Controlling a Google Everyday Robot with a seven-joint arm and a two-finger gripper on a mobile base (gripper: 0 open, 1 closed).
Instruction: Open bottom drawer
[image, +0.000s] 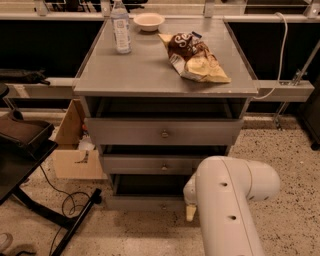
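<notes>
The bottom drawer (142, 202) is the lowest grey front of the cabinet, with a small round knob (162, 205) near its middle. A dark gap shows above its front. My white arm (230, 195) reaches in from the lower right and covers the drawer's right end. My gripper (190, 212) is mostly hidden behind the arm. Only a pale tip of it shows, just right of the knob at the drawer front's height.
The mid drawer (162, 164) and top drawer (164, 132) sit above. On the cabinet top are a water bottle (120, 27), a white bowl (149, 21) and a chip bag (195, 57). A cardboard box (75, 150) and a black stand (30, 165) with cables are on the left.
</notes>
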